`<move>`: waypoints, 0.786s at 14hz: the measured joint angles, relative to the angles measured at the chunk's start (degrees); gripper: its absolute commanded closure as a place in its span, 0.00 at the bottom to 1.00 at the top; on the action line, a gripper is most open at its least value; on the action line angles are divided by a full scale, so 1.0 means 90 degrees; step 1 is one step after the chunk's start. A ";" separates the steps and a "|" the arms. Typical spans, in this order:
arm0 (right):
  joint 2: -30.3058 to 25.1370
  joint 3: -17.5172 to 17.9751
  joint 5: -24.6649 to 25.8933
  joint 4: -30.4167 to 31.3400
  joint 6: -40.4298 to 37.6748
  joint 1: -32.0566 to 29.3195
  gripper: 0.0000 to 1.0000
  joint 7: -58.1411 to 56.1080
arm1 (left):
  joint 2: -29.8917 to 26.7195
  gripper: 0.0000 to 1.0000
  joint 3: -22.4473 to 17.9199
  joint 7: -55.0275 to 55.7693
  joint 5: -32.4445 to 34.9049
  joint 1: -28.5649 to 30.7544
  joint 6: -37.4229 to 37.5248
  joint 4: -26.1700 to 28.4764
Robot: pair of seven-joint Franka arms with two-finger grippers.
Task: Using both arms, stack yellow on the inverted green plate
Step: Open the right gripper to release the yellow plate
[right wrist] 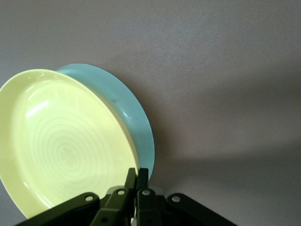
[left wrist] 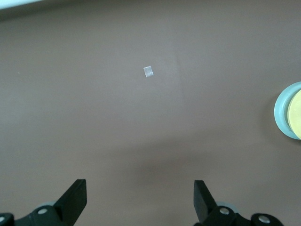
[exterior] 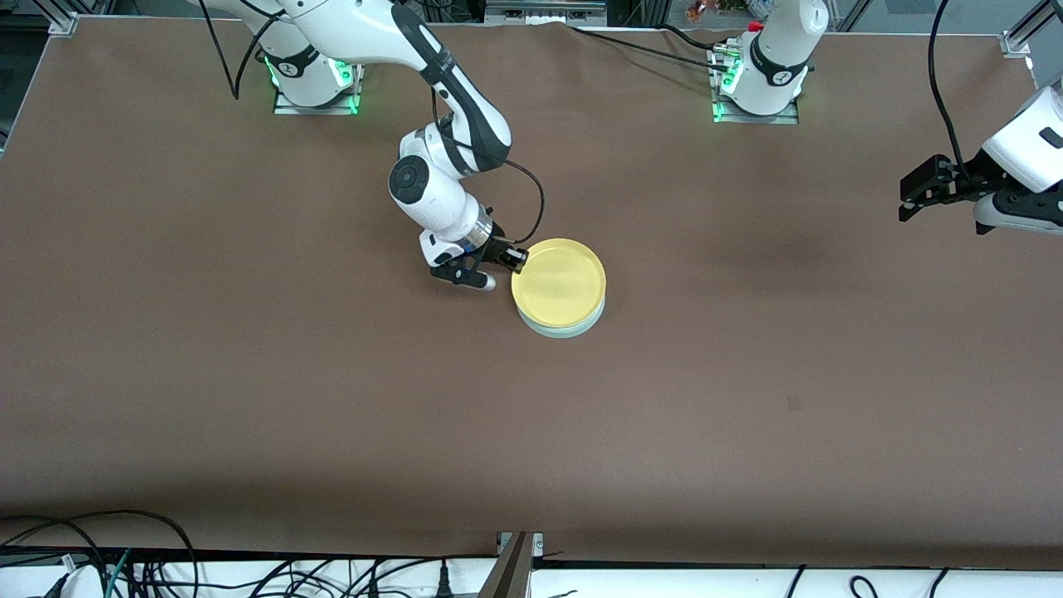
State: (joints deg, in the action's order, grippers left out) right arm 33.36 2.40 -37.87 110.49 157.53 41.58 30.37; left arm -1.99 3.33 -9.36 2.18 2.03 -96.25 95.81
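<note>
Yellow plate (exterior: pixel 558 282) sits rim-up on the pale green plate (exterior: pixel 563 329), near mid-surface. Green one is mostly covered in the front view; only a thin mint crescent shows along the yellow plate's edge on the side nearer the front camera. Stack is round, no long axis; yellow plate's open side faces up. Whether the green plate is inverted cannot be told from here.

Right wrist view adds detail: yellow plate (right wrist: pixel 66 146) shows concentric rings on its inner floor, and the green plate (right wrist: pixel 127 113) peeks out along one side beneath it, so the two are slightly offset. Same view shows the right hand (right wrist: pixel 137 179) with fingers pinched nearly together on the yellow plate's rim. Front view puts that right hand (exterior: pixel 502 264) at the stack's edge toward the right arm's end.

Left hand (exterior: pixel 918 195) hangs over the brown surface (exterior: pixel 249 374) at the left arm's end, well apart from the plates, waiting. Left wrist view shows its fingers (left wrist: pixel 75 197) spread wide with nothing between them, a small pale square mark (left wrist: pixel 148 71) on the surface, and the stack cut off at the picture's edge, green (left wrist: pixel 281 113) ringing yellow (left wrist: pixel 296 115).
</note>
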 measured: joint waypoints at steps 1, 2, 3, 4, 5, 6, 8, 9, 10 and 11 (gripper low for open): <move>0.0009 0.0000 0.0000 0.0000 0.0072 0.0001 0.93 0.0039 | -0.0029 0.00 0.0103 0.0000 0.0033 0.0019 0.0060 -0.0002; 0.0018 0.0001 0.0000 0.0000 0.0113 0.0002 0.70 0.0061 | -0.0049 0.00 0.0264 0.0061 0.0113 0.0030 0.0184 -0.0001; 0.0025 0.0001 0.0000 0.0000 0.0132 0.0002 0.34 0.0068 | -0.0056 0.00 0.0398 0.0214 0.0205 0.0029 0.0274 -0.0001; 0.0030 0.0001 0.0000 0.0000 0.0142 0.0002 0.10 0.0074 | -0.0055 0.00 0.0477 0.0321 0.0242 0.0029 0.0312 0.0000; 0.0035 0.0000 0.0000 0.0000 0.0155 0.0002 0.01 0.0080 | -0.0051 0.00 0.0498 0.0379 0.0249 0.0030 0.0312 0.0000; 0.0039 0.0001 0.0000 0.0000 0.0163 0.0003 0.01 0.0080 | -0.0049 0.00 0.0494 0.0387 0.0250 0.0044 0.0312 0.0000; 0.0043 0.0001 0.0000 -0.0002 0.0169 0.0004 0.01 0.0080 | -0.0044 0.00 0.0460 0.0389 0.0250 0.0133 0.0312 0.0000; 0.0042 0.0001 0.0000 -0.0009 0.0173 0.0004 0.01 0.0081 | -0.0041 0.00 0.0447 0.0389 0.0249 0.0184 0.0312 0.0000; 0.0033 -0.0011 0.0000 -0.0028 0.0175 0.0002 0.01 0.0081 | -0.0039 0.00 0.0447 0.0389 0.0249 0.0226 0.0312 0.0000; -0.0010 -0.0072 -0.0001 -0.0049 0.0132 0.0003 0.01 0.0082 | -0.0037 0.00 0.0447 0.0389 0.0249 0.0245 0.0312 -0.0001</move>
State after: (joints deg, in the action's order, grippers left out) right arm 33.27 1.75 -37.88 110.05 158.72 41.61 31.11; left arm -2.32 7.35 -5.86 4.42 4.23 -93.45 95.80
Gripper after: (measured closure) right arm 0.269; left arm 0.000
